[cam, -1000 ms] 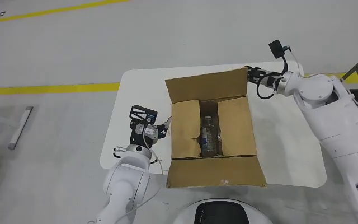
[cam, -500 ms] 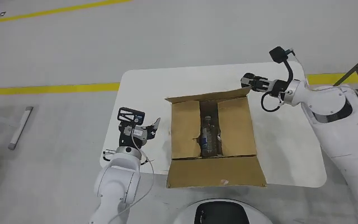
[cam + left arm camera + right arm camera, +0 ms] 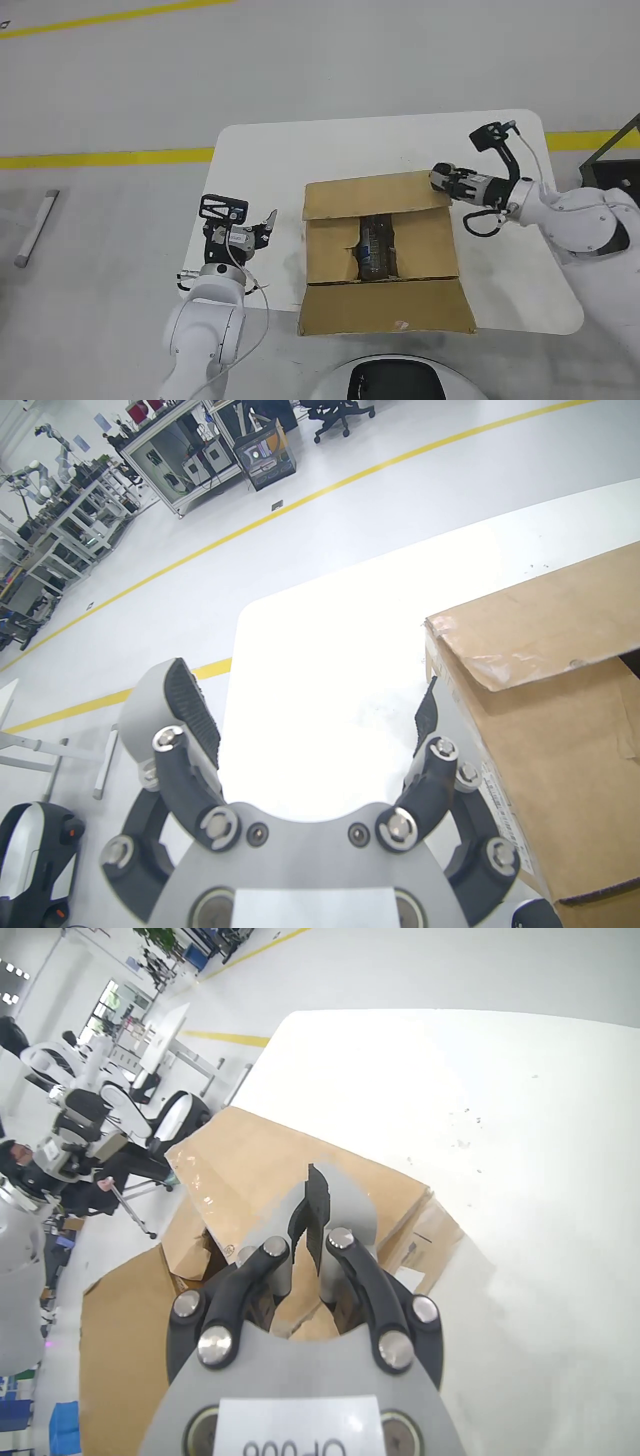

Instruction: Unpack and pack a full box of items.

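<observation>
A brown cardboard box stands mid-table, its two side flaps folded in and its near flap lying outward. Through the gap between the side flaps, a clear bottle lies inside. The far flap leans in over the opening. My right gripper is shut and sits against that flap's right corner; in the right wrist view its fingers are together above the flap. My left gripper hangs open over bare table left of the box, with nothing between its fingers.
The white table has bare room left, behind and right of the box. Its near-left edge lies just beneath my left arm. A yellow floor line runs behind the table.
The right gripper came toward the near side and the far flap went from upright to folded over the opening. The left gripper drew back leftward, away from the box's side.
</observation>
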### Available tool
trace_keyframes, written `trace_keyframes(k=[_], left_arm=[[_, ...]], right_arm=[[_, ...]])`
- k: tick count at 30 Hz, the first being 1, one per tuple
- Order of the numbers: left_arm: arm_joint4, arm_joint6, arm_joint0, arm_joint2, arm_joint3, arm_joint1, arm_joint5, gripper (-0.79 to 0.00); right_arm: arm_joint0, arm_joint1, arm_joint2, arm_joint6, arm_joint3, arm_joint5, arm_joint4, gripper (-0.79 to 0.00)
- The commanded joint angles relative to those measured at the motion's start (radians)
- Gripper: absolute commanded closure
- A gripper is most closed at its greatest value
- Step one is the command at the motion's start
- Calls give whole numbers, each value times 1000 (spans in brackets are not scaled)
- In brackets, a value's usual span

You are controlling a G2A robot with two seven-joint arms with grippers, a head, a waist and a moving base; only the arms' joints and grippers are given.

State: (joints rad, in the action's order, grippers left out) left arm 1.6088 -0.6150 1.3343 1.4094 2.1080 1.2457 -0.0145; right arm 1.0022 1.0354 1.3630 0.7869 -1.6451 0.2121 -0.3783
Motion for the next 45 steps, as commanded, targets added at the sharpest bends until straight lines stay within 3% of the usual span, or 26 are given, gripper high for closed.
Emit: trace_keyframes(k=[1, 11, 15, 21, 26, 27, 41, 45], left_arm=[[0, 0, 0, 0, 0, 0, 0, -785], [0, 4, 1, 0, 0, 0, -3, -785], [14, 76, 44, 21, 36, -8, -94, -785], [-2, 221, 149, 120, 88, -29, -322, -785], [37, 377, 253, 232, 130, -57, -632, -785], [37, 397, 268, 251, 132, -60, -658, -785], [43, 395, 268, 251, 132, -60, -657, -785], [159, 401, 266, 220, 145, -70, -700, -785]], right_arm=[[20, 1, -7, -26, -16, 1, -11, 0], [54, -1, -37, -71, -55, -11, -139, 0], [55, -1, -39, -75, -59, -16, -154, 0], [60, -2, -37, -81, -58, -20, -166, 0], [62, -1, -41, -79, -61, -21, -170, 0], [62, -1, -43, -78, -63, -21, -170, 0], [71, -1, -48, -77, -69, -28, -172, 0], [76, -1, -51, -77, -75, -28, -176, 0]])
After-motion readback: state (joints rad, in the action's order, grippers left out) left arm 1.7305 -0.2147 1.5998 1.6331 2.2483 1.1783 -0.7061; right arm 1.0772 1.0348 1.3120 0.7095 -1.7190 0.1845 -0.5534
